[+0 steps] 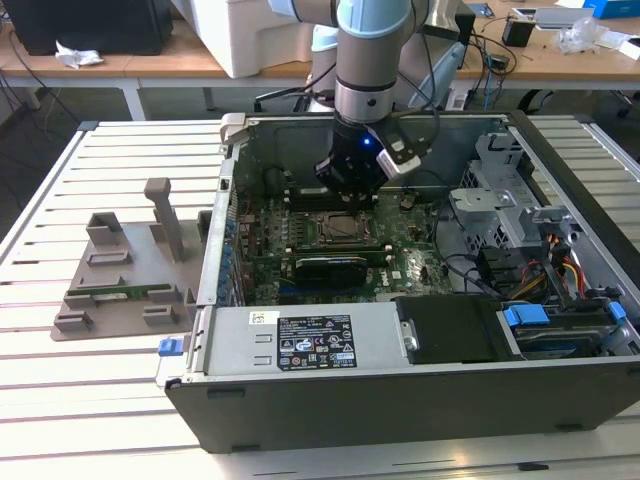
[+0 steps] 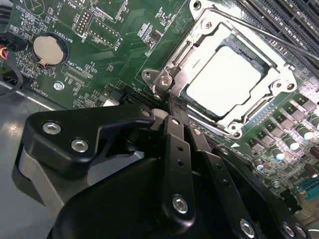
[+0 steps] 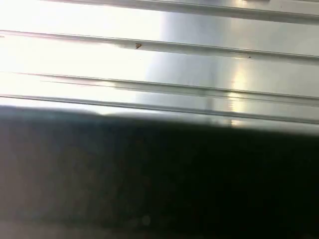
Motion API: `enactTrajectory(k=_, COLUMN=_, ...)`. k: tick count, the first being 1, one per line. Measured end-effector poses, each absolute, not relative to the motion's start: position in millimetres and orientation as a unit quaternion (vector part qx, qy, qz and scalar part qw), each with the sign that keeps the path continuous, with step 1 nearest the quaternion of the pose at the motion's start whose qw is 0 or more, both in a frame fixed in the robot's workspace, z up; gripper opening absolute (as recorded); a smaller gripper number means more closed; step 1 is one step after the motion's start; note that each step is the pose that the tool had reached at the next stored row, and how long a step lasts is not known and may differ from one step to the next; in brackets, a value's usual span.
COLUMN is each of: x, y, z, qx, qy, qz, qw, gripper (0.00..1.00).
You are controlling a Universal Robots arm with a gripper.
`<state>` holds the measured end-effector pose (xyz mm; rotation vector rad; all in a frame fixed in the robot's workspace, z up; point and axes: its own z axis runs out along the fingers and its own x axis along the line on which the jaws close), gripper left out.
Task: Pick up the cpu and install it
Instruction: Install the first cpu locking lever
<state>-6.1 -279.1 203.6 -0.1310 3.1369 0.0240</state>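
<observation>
The end effector hangs low inside the open computer case, its black fingers drawn together with nothing between them, tips just beside the corner of the socket frame on the motherboard. The cpu lies flat inside that frame, its silvery top plate facing up and framed by the metal bracket, which suggests it is already seated where the task wants it. The thin retaining lever slants across the far side of the frame, apart from the fingers; whether it is latched I cannot tell. In the exterior view the arm drops straight down over the socket frame, and the case lies on its side on the slatted table, so the board faces up for a vertical reach
</observation>
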Motion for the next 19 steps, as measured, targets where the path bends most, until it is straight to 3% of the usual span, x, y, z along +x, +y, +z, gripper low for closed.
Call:
enactTrajectory(k=2, x=-6, y=-280, z=210, qx=-0.042, qy=0.999, qz=-0.004, qw=0.001, gripper=0.11)
enactTrajectory(k=6, x=-6, y=-287, z=211, qx=-0.042, qy=0.998, qz=-0.050, qw=-0.001, gripper=0.11)
enactTrajectory(k=14, x=-6, y=-306, z=222, qx=-0.042, qy=0.998, qz=-0.047, qw=-0.001, gripper=0.11)
enactTrajectory(k=19, x=-6, y=-306, z=257, qx=-0.042, qy=0.998, qz=-0.041, qw=-0.001, gripper=0.11)
